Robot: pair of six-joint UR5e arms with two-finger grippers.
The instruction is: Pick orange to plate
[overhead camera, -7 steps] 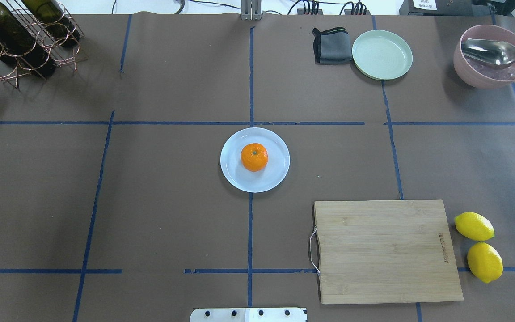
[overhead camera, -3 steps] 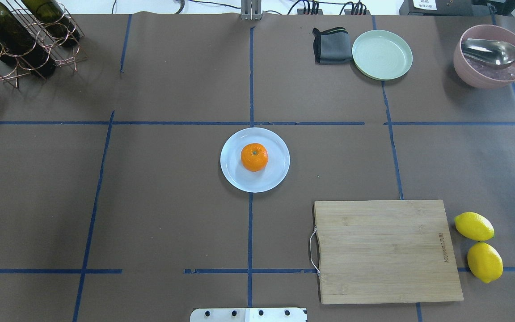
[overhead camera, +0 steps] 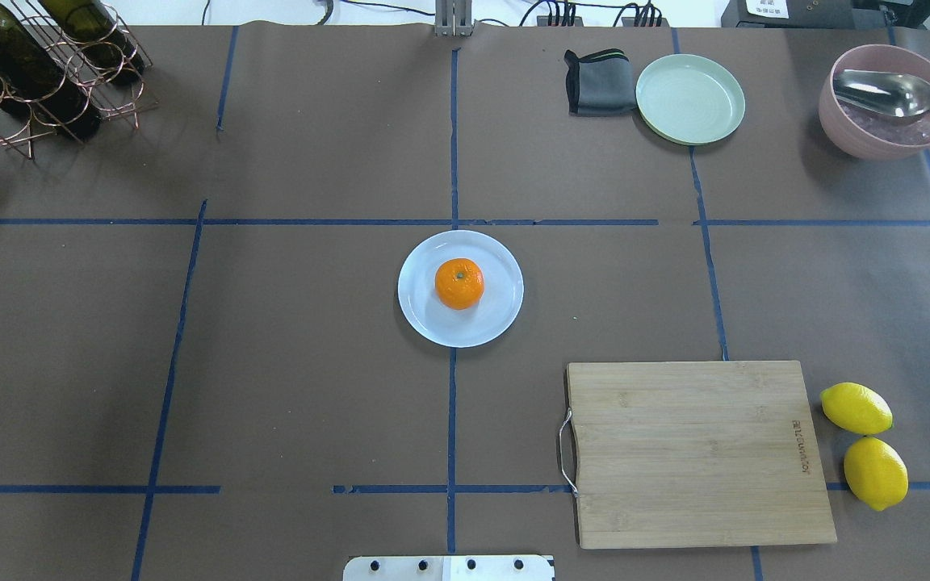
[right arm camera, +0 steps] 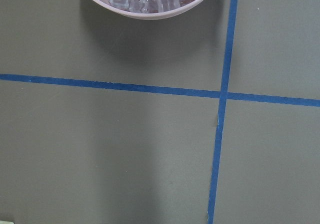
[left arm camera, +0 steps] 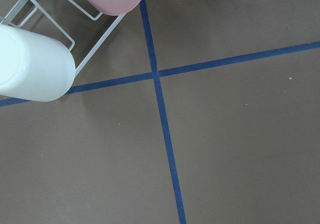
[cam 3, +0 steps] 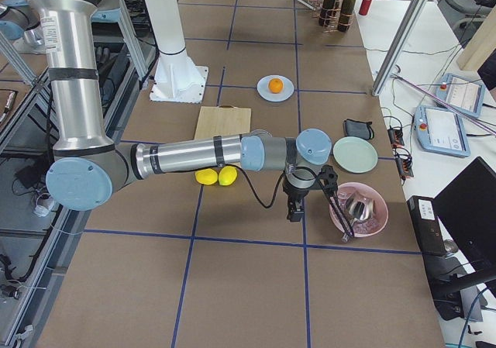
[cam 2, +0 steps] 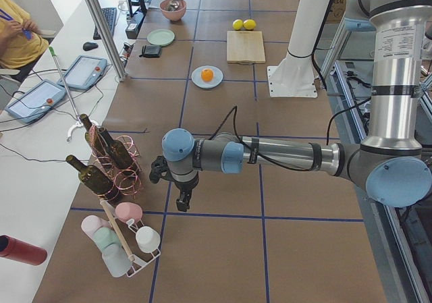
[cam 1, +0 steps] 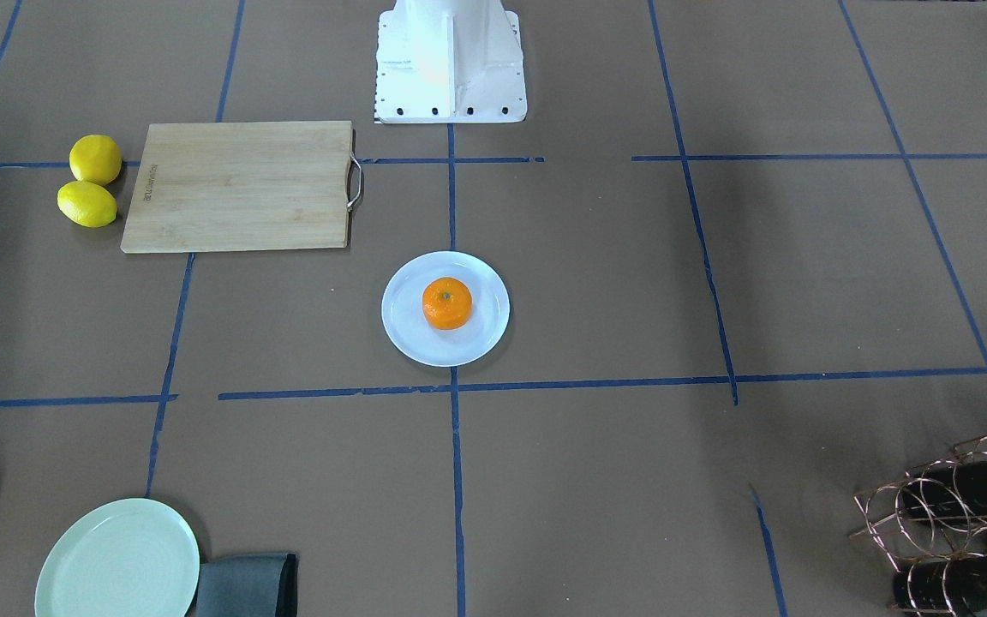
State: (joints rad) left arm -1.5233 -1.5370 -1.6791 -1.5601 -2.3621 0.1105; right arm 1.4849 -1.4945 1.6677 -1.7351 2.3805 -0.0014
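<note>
Orange (overhead camera: 458, 283) on plate (overhead camera: 505, 311), well apart from left hand (cam 2: 181, 202), right hand (cam 3: 294, 209); openness cannot tell.

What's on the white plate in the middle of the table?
One orange sits on the plate, near its centre, stem dimple up. The rest of the plate shows bare. The patch under the orange is covered and cannot be seen.

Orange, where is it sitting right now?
In the overhead view the orange sits on the white plate at table centre, up-left of the cutting board.
</note>
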